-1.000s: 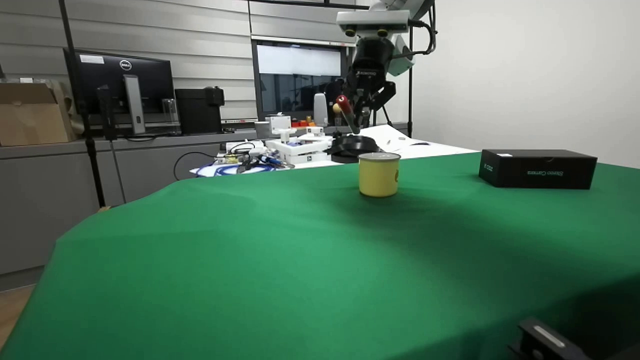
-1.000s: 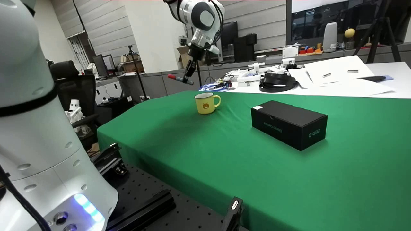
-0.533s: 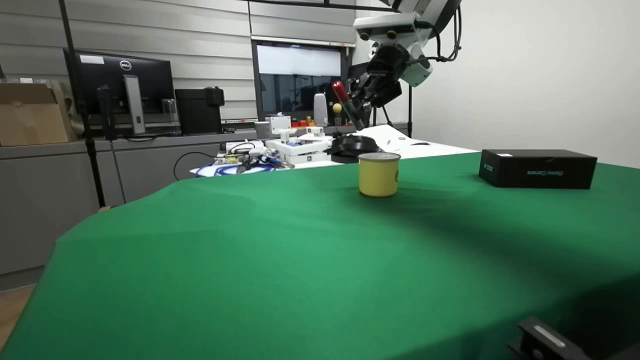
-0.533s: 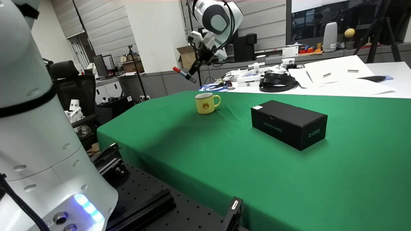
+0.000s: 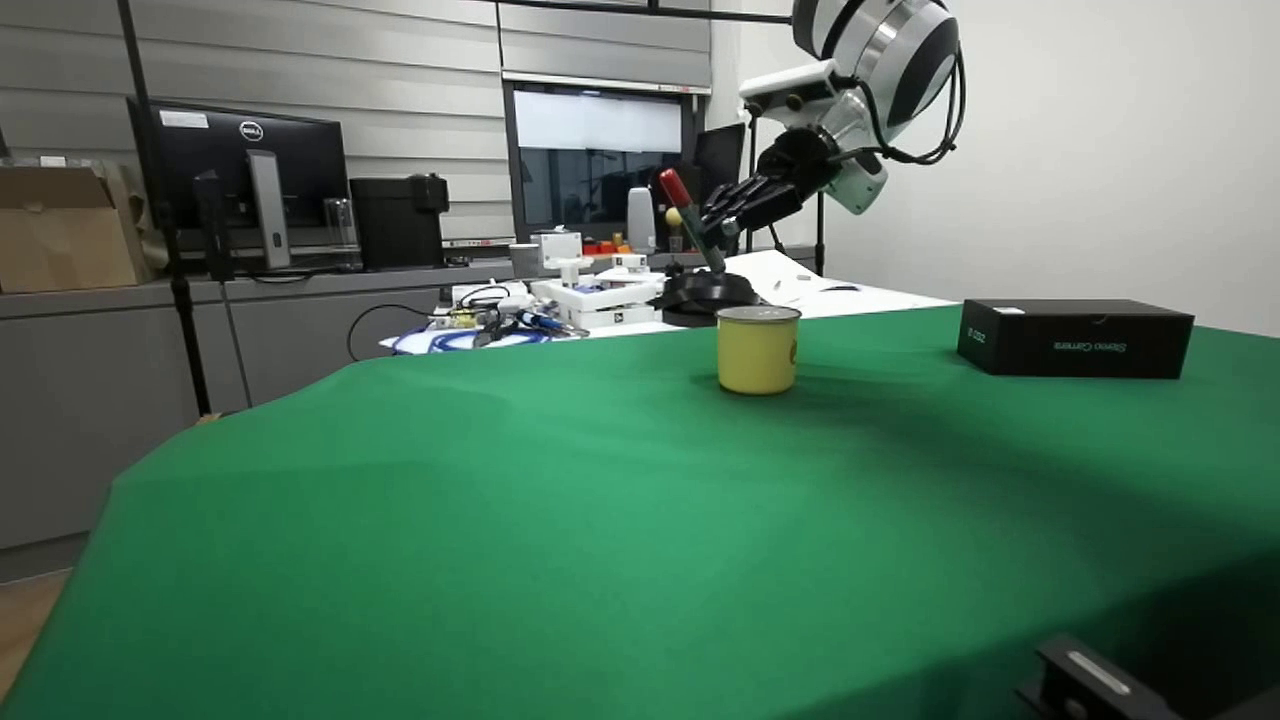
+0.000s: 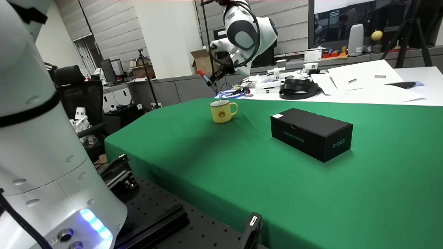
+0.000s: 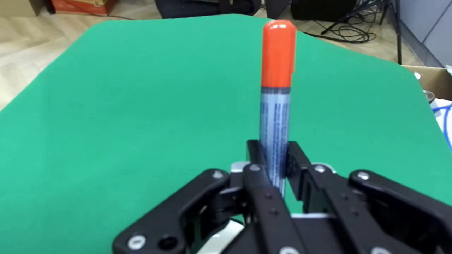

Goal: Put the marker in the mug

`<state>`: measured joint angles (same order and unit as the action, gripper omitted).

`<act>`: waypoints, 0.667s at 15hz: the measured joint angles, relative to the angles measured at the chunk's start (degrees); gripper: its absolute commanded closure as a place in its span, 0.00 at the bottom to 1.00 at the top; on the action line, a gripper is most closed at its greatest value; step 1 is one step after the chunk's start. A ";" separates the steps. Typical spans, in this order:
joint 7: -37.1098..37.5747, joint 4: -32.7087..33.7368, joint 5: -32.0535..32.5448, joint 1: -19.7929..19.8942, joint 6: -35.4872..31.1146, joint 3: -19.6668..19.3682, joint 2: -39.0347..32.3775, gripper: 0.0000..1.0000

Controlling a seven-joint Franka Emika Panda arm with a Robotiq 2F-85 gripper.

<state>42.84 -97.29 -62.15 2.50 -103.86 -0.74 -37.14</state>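
Observation:
The marker has a red cap, a pale printed body and a dark lower end; it shows in the wrist view (image 7: 275, 109) and in both exterior views (image 5: 690, 212) (image 6: 206, 80). My gripper (image 7: 273, 155) is shut on its body, fingers on either side; it also shows in both exterior views (image 5: 722, 225) (image 6: 212, 83). The marker leans, cap up. The yellow mug (image 5: 757, 352) stands upright on the green cloth, handle visible in an exterior view (image 6: 221, 112). The marker's lower end is above rim height, apart from it. In the wrist view a pale dark-rimmed patch (image 7: 226, 233), apparently the mug, is mostly hidden behind the fingers.
A black box (image 5: 1080, 340) lies on the green-covered table (image 6: 242, 180), also seen in an exterior view (image 6: 311, 135). A white table (image 6: 425, 86) behind carries papers, cables and a black coil (image 6: 299, 89). A black metal bracket (image 6: 252, 228) stands by the near edge.
The wrist has tilted, and the marker has swung from a flatter lean to a steeper one, cap higher. The arm has shifted rightward in both exterior views. The mug and box have not moved.

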 measured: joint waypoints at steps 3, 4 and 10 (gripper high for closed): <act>1.41 -1.09 -3.60 0.46 0.00 -0.76 -1.38 0.95; 1.84 -1.56 -4.46 0.56 0.00 -0.95 -1.76 0.95; 2.99 -4.40 -7.25 0.59 -0.12 -2.03 -2.84 0.95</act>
<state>45.82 -101.69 -69.39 3.09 -103.98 -2.77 -39.98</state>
